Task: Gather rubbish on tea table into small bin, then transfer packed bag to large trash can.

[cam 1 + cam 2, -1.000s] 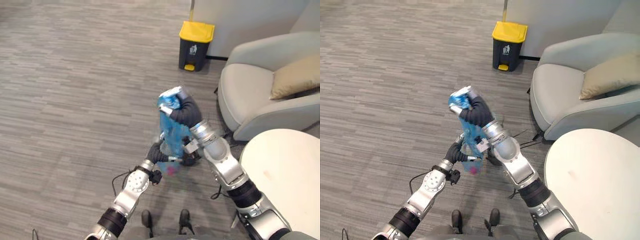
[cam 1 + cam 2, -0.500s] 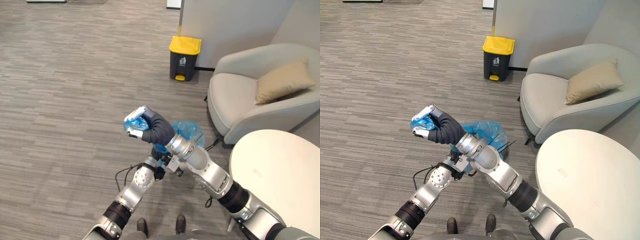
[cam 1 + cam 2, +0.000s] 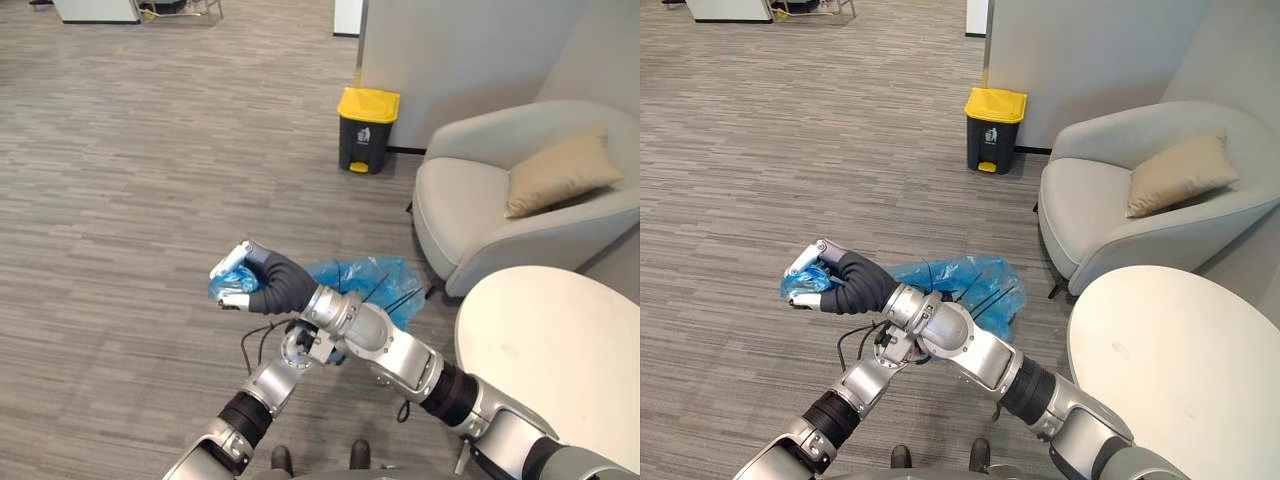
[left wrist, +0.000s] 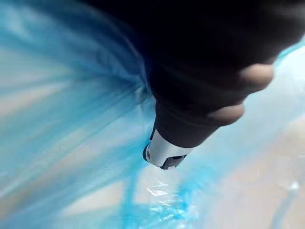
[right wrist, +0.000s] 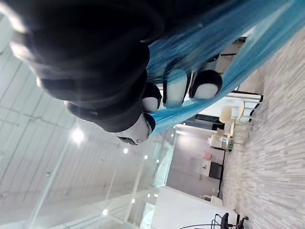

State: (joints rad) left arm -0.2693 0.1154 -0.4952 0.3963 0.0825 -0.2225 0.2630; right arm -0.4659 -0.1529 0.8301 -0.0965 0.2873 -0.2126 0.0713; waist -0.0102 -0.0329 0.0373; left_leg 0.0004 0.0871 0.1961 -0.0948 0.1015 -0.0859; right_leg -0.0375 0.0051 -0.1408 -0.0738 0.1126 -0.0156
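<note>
A blue plastic rubbish bag [image 3: 365, 285] hangs stretched sideways over the floor in front of me. My right hand [image 3: 270, 285] reaches across to the left, shut on the bag's bunched neck [image 3: 225, 288]; the right wrist view shows its fingers [image 5: 174, 88] curled round blue film. My left hand [image 4: 164, 152] sits under the right forearm against the bag's underside, curled into the blue plastic that surrounds it. The large trash can [image 3: 365, 130], dark with a yellow lid, stands by the wall ahead.
A light grey armchair [image 3: 480, 210] with a tan cushion [image 3: 560, 175] stands on the right. The round white tea table [image 3: 560, 350] is at the lower right. Open grey floor [image 3: 150, 180] lies on the left and toward the trash can.
The view has shifted. My right hand swung from upright down to the left, pulling the bag's neck sideways. My left hand has curled shut under the bag.
</note>
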